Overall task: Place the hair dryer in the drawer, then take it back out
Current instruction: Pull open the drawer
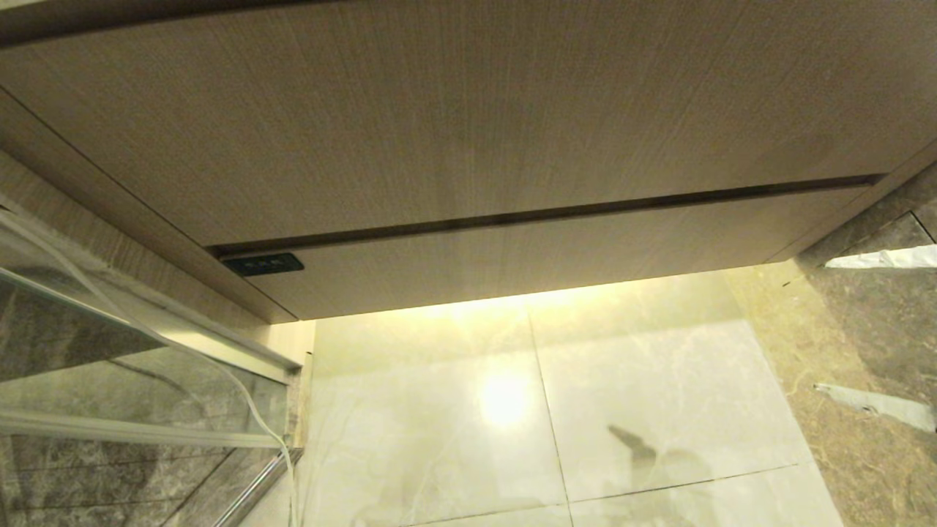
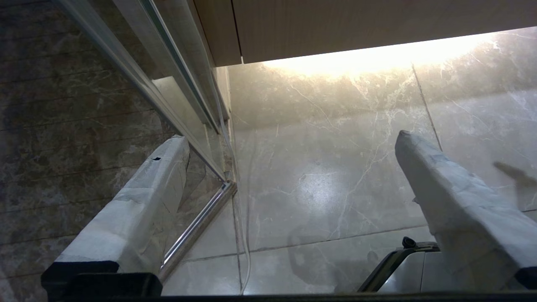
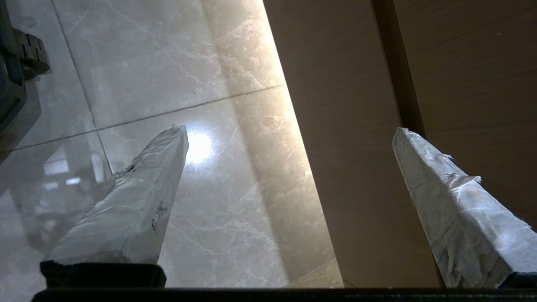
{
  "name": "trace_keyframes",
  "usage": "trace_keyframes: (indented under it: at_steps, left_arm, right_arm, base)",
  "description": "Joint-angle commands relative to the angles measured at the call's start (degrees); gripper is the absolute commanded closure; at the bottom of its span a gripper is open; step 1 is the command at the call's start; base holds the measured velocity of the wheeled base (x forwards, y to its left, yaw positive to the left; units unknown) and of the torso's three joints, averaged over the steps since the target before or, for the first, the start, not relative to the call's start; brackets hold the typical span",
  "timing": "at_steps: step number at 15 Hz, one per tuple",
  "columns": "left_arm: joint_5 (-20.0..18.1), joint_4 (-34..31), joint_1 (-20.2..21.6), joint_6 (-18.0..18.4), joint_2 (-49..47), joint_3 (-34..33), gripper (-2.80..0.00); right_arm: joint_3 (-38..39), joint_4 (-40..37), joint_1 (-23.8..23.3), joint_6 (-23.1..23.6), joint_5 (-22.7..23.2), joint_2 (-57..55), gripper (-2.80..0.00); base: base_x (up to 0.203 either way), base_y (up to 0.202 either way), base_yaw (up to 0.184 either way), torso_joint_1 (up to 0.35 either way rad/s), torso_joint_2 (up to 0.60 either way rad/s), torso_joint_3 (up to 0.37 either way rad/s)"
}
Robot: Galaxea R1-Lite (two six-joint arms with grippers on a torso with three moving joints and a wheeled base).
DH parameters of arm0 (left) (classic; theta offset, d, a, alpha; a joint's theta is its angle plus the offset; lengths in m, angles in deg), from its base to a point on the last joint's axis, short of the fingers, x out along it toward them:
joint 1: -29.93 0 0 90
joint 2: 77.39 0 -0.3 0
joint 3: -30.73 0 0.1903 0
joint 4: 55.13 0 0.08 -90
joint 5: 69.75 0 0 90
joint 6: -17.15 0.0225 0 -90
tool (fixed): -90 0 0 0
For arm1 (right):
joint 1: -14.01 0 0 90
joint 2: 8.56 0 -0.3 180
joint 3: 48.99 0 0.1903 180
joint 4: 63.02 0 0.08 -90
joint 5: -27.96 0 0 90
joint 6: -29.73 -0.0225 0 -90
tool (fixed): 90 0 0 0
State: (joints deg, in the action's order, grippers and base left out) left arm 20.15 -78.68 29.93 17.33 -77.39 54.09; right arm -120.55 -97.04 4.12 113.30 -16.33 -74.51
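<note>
Pale glossy marble floor (image 1: 659,395) underfoot, with thin grout lines and a bright lamp glare in the middle, darker brown stone (image 1: 871,439) along the robot's right. On the left a glass shower screen (image 1: 110,380) in a metal frame, a thin clear cord hanging down past its lower corner.

Nearest, in the left wrist view: left tool (image 2: 289,142) above the floor by the foot of the glass screen, its two tape-wrapped fingers (image 2: 142,201) spread wide, nothing between them.

In the right wrist view: right tool (image 3: 289,134) also spread to full width and empty, one wrapped finger (image 3: 138,201) over the lit tile, the other over the wood front, tips short of the wood and touching nothing. Only the right tool's fingertips visible from the head view, at its right edge; a faint shadow on the tile.

Beyond the tile: drawer (image 1: 556,256), closed, its flat light wood-grain front flush under the cabinet, small dark label (image 1: 263,263) at its left end, warm light spilling onto the floor from beneath its lower edge. Above that, past a narrow dark gap, the taller wood-grain panel (image 1: 439,117) filling the top of the head view.

Hair dryer in none of the three views; no telling where it is.
</note>
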Motion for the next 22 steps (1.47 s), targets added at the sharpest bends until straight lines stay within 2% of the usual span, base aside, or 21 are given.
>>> trace_keyframes:
  at_steps: [1, 5, 8, 10, 13, 14, 17, 18, 20, 21, 22]
  left_arm:
    - [0.01, 0.01, 0.00, -0.01, 0.00, 0.00, -2.80]
    - [0.01, 0.09, 0.00, -0.01, 0.00, 0.00, -2.80]
    - [0.01, 0.09, 0.00, -0.01, 0.00, 0.00, -2.80]
    - [0.01, 0.01, 0.00, -0.01, 0.00, 0.00, -2.80]
    - [0.01, 0.01, 0.00, -0.01, 0.00, 0.00, -2.80]
    - [0.01, 0.01, 0.00, -0.01, 0.00, 0.00, -2.80]
    - [0.01, 0.01, 0.00, -0.01, 0.00, 0.00, -2.80]
    - [0.01, 0.01, 0.00, -0.01, 0.00, 0.00, -2.80]
    - [0.01, 0.01, 0.00, -0.01, 0.00, 0.00, -2.80]
    - [0.01, 0.01, 0.00, -0.01, 0.00, 0.00, -2.80]
    - [0.01, 0.01, 0.00, -0.01, 0.00, 0.00, -2.80]
  right_arm:
    - [-0.05, 0.02, -0.04, 0.54, 0.26, -0.49, -2.80]
    - [-0.46, -0.01, 0.34, 1.36, 0.49, -0.82, -2.80]
    - [-5.14, -0.14, 3.38, 13.72, 1.75, -7.92, -2.80]
    - [-5.47, -0.16, 4.07, 14.34, 1.22, -8.42, -2.80]
    - [-5.76, -0.16, 14.68, 14.75, -3.84, -10.37, -2.80]
    - [-5.85, -0.16, 15.69, 14.87, -5.10, -10.86, -2.80]
    - [-5.90, -0.17, 15.74, 14.93, -5.20, -10.90, -2.80]
    - [-7.03, -0.23, 17.46, 15.26, -8.23, -12.28, -2.80]
    - [-9.40, -0.36, 24.65, 15.89, -15.68, -17.13, -2.80]
    - [-10.25, -0.42, 25.71, 16.19, -17.76, -17.98, -2.80]
    - [-10.25, -0.42, 25.71, 16.19, -17.76, -17.98, -2.80]
  base:
    - [0.000, 0.000, 0.000, 0.000, 0.00, 0.000]
    - [0.000, 0.000, 0.000, 0.000, 0.00, 0.000]
    - [0.000, 0.000, 0.000, 0.000, 0.00, 0.000]
    - [0.000, 0.000, 0.000, 0.000, 0.00, 0.000]
    - [0.000, 0.000, 0.000, 0.000, 0.00, 0.000]
    - [0.000, 0.000, 0.000, 0.000, 0.00, 0.000]
    - [0.000, 0.000, 0.000, 0.000, 0.00, 0.000]
    - [0.000, 0.000, 0.000, 0.000, 0.00, 0.000]
    - [0.000, 0.000, 0.000, 0.000, 0.00, 0.000]
    - [0.000, 0.000, 0.000, 0.000, 0.00, 0.000]
    - [0.000, 0.000, 0.000, 0.000, 0.00, 0.000]
